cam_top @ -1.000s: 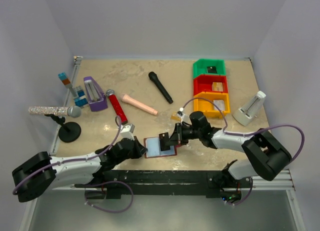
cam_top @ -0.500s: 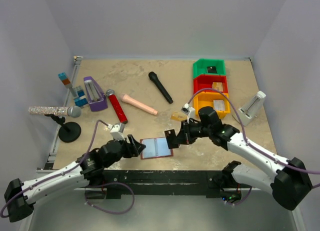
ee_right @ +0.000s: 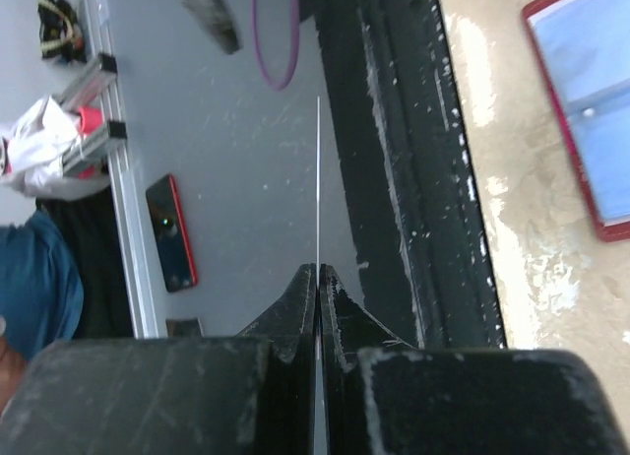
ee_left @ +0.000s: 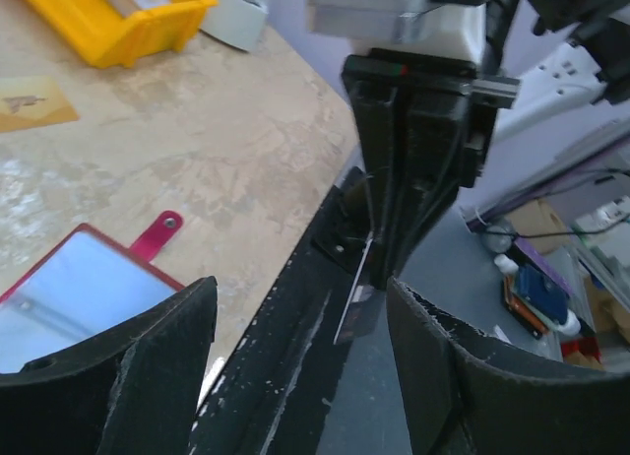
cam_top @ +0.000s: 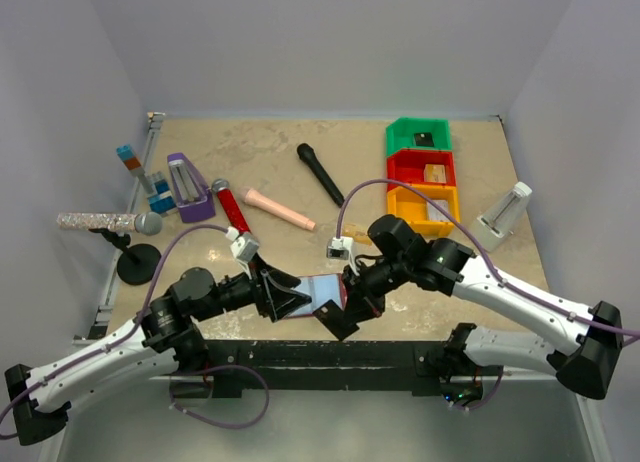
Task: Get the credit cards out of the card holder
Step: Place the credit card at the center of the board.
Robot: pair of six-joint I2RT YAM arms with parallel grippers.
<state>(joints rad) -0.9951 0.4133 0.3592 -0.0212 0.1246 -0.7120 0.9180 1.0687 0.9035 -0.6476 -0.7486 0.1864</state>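
A card (ee_right: 318, 179) sits pinched edge-on between the closed right jaws.

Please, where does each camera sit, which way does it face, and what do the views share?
Top external: above and behind the arms, looking down on the table; both arms, left gripper and right gripper show.
Left wrist: well above the table, facing the right gripper; its own open fingers frame it.
Right wrist: looking past the near table edge to the floor; its own fingers pinch a card.
Shared: all three show the card holder.
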